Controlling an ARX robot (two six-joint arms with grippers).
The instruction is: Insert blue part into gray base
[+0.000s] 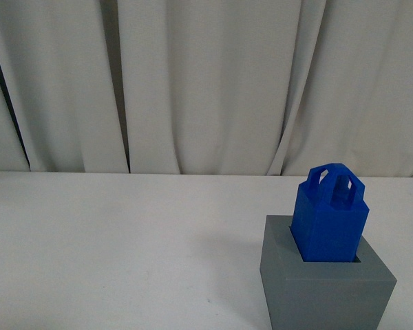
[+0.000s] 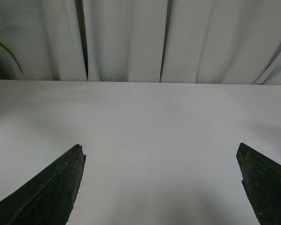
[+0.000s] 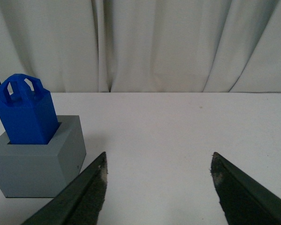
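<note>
Right gripper point(image 3: 158, 180): its 2 fingers spread wide with nothing between them, hovering over bare table point(image 3: 178, 131).
Left gripper point(image 2: 161, 176): likewise spread wide and holding nothing; its wrist view shows only white tabletop and curtain point(image 2: 126, 40), with a green leaf point(image 2: 7, 51) at one edge.
Blue part point(image 1: 330, 216): its lower end sits in the square recess of the gray base point(image 1: 327, 292), leaning slightly rather than plumb, with most of its body and the arched handle standing proud of the top face.
Gray base: resting on the table on the robot's right side, near the front edge of the front view.
Key relation: the pair lies ahead of the right gripper and off to one side of its open fingers, apart from them; the blue part's long axis runs roughly vertical.
Nearer arm: the right (the left wrist view does not show either piece at all).
Judgement: insertion looks begun, possibly not fully seated; a downward press would finish it.
</note>
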